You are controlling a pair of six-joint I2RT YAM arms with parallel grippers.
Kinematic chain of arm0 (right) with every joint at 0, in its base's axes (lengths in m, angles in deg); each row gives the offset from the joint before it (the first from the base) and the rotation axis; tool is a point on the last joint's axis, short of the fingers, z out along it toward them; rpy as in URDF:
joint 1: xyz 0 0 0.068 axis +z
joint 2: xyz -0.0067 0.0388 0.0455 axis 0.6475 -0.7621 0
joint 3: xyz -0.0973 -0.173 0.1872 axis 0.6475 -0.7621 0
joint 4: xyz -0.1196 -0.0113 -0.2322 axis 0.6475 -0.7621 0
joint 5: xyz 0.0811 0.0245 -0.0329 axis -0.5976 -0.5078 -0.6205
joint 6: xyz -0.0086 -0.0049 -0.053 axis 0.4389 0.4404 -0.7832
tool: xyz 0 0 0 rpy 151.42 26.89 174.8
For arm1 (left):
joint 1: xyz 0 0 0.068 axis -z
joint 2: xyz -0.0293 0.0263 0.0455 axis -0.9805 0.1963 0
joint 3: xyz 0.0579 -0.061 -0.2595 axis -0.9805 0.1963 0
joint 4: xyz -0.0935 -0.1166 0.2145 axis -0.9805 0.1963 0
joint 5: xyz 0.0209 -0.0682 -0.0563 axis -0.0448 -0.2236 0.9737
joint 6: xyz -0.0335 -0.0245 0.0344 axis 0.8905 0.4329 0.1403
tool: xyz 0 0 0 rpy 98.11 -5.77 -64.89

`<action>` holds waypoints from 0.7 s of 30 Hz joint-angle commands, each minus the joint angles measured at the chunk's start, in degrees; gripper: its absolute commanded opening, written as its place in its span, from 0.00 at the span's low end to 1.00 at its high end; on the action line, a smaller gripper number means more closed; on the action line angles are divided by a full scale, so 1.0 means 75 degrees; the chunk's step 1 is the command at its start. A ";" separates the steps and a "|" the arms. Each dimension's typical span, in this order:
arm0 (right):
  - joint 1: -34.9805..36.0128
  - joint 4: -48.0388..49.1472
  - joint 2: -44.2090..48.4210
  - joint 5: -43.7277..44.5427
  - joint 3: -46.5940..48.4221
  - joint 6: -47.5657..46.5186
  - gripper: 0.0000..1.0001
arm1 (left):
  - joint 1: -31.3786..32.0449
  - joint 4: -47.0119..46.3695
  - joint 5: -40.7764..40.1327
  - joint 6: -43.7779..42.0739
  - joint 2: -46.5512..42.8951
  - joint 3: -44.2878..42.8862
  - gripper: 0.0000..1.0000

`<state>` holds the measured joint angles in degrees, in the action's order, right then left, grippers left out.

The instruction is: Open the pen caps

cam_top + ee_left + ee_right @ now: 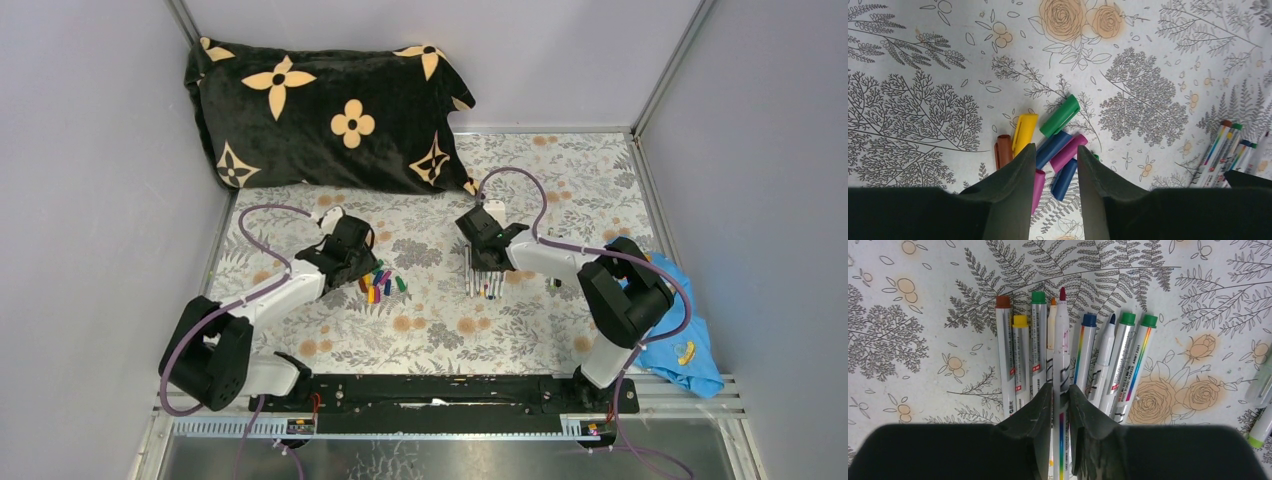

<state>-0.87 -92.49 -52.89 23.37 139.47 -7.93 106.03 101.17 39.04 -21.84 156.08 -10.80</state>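
Several loose pen caps [1058, 145] lie in a pile on the floral cloth: brown, yellow, green, blue and magenta. The pile also shows in the top view [380, 283]. My left gripper [1053, 155] is open and empty just above the pile, its fingers on either side of the blue and magenta caps. A row of whitish-grey pens [1020, 355] lies side by side in the middle of the table [484, 283]. My right gripper [1060, 387] is around the barrel of an uncapped pen with a dark red tip [1061, 330], over the row.
A black pillow with tan flowers [320, 115] lies at the back left. A blue cloth [685, 340] sits at the right edge by the right arm. Two more pens, one with a green end [1260, 410], lie right of the row.
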 commanded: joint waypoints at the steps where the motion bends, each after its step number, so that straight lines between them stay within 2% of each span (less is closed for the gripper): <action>1: -0.0052 0.0059 -0.0194 0.0057 0.0304 -0.0035 0.25 | 0.0044 0.0092 -0.0200 -0.0062 -0.0313 -0.0187 0.42; 8: -0.0052 -0.0029 -0.0171 0.0118 0.0381 -0.0061 0.28 | 0.0053 0.0117 -0.0138 -0.0044 -0.0566 -0.0226 0.43; 21: -0.0209 -0.0959 0.1321 0.0922 0.0625 -0.0088 0.35 | 0.0062 0.0054 0.0094 0.0012 -0.1014 -0.0271 0.44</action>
<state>-1.00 -96.21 -47.36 25.78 142.01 -8.52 106.03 101.80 39.17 -21.80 150.14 -11.04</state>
